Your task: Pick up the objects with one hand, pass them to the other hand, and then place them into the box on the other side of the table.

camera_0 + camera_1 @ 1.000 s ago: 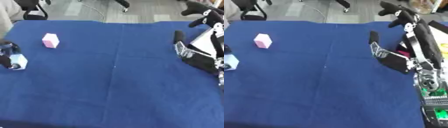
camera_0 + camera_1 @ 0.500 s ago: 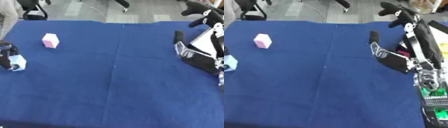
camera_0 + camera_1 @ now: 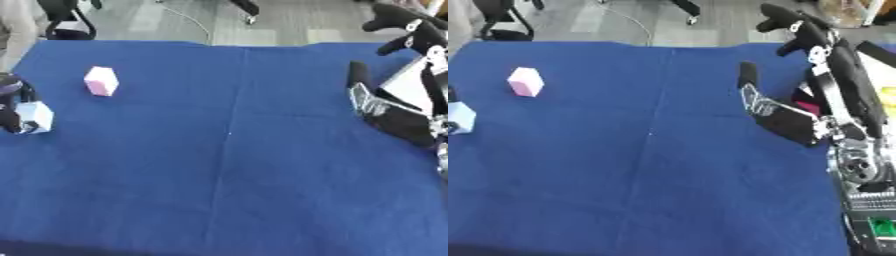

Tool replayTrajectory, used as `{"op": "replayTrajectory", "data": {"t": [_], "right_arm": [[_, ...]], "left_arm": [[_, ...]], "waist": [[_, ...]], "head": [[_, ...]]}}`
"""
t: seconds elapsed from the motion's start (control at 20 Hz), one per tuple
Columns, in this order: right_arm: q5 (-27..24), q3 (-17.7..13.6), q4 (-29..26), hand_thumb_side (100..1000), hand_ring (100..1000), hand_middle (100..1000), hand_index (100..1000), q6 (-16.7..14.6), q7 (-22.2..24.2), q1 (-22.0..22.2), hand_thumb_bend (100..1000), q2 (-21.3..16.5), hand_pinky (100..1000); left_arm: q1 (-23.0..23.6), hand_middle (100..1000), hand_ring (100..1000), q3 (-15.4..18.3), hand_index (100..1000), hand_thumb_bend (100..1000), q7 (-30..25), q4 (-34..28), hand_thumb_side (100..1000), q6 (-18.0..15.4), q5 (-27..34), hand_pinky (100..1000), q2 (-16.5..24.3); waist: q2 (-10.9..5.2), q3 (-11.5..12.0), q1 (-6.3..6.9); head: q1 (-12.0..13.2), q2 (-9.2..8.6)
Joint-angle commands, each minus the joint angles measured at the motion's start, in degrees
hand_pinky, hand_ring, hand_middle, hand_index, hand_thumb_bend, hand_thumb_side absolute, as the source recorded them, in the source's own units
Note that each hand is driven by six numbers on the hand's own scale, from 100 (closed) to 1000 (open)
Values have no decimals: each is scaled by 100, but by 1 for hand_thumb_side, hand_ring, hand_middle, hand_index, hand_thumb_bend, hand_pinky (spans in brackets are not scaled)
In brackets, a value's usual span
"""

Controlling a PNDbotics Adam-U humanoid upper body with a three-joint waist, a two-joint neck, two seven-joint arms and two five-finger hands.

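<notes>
The step in hand looks like the first pick-up. At the left edge of the blue table (image 3: 227,165), the left hand (image 3: 10,102) is at a small white block (image 3: 35,117); its dark fingers sit against the block's left side, but only a sliver of the hand shows, so I cannot tell whether they are clamped on it or merely touching. The block appears to rest on the cloth or just above it.

A pink block (image 3: 101,81) stands free near the far left corner, untouched, well apart from the right hand. It looks about as tall as wide, 1 face turned toward the near left.

The right hand (image 3: 776,112) waits over the right side of the table, fingers straight and relaxed, pointing toward the far edge, holding nothing.

Next, I judge, the left hand must lift the white block and carry it toward the table's middle, where the right hand can receive it. The box is not clearly visible; something pale lies beyond the right edge.
</notes>
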Motion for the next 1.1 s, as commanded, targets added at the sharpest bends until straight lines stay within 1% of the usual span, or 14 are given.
{"op": "replayTrajectory", "data": {"t": [0.05, 0.15, 0.25, 0.45, 0.5, 0.6, 0.75, 0.9, 1.1], "right_arm": [[20, -20, -122, 351, 855, 717, 908, 14, -20, -66, 100, -60, 615], [31, -20, -122, 349, 854, 717, 908, 9, -20, -67, 100, -66, 616], [43, -15, -122, 342, 854, 719, 910, -6, -18, -76, 100, -79, 617], [74, 22, -122, 328, 853, 725, 913, -71, 30, -121, 115, -126, 626], [92, 37, -122, 320, 852, 730, 915, -100, 52, -146, 138, -147, 633], [129, 80, -122, 309, 853, 734, 917, -176, 116, -204, 164, -199, 637], [215, 137, -122, 311, 863, 757, 928, -278, 267, -296, 205, -259, 661], [286, 216, -122, 319, 880, 789, 940, -329, 489, -434, 240, -309, 688], [389, 267, -122, 342, 896, 820, 954, -325, 684, -635, 309, -318, 706]], "left_arm": [[93, 404, 407, 212, 524, 209, 249, -704, 118, 14, 323, 635, 178], [222, 399, 402, 280, 516, 215, 392, -1132, 123, 9, 544, 630, 129], [320, 376, 377, 356, 488, 241, 549, -1490, 146, 54, 803, 609, 34], [380, 344, 343, 437, 446, 303, 932, -2144, 162, 149, 1391, 574, -339], [355, 330, 327, 441, 426, 347, 1053, -2311, 167, 157, 1546, 553, -507], [257, 321, 317, 389, 413, 369, 1277, -2601, 158, 141, 1973, 533, -968], [80, 316, 312, 221, 403, 384, 1468, -2904, 137, 27, 2627, 517, -1623], [-113, 320, 316, -76, 405, 396, 1465, -3101, 133, -141, 3217, 512, -2285], [-353, 324, 321, -508, 408, 412, 1267, -3055, 128, -294, 3715, 512, -2994]], "waist": [[-50, 23, 9], [-55, 39, 6], [-65, 55, -3], [-83, 87, -39], [-89, 96, -54], [-103, 123, -86], [-119, 160, -137], [-135, 197, -180], [-135, 230, -229]], "head": [[-42, -14], [-72, -14], [-101, -14], [-164, -14], [-181, -14], [-225, -14], [-273, -14], [-295, -14], [-348, -14]]}}
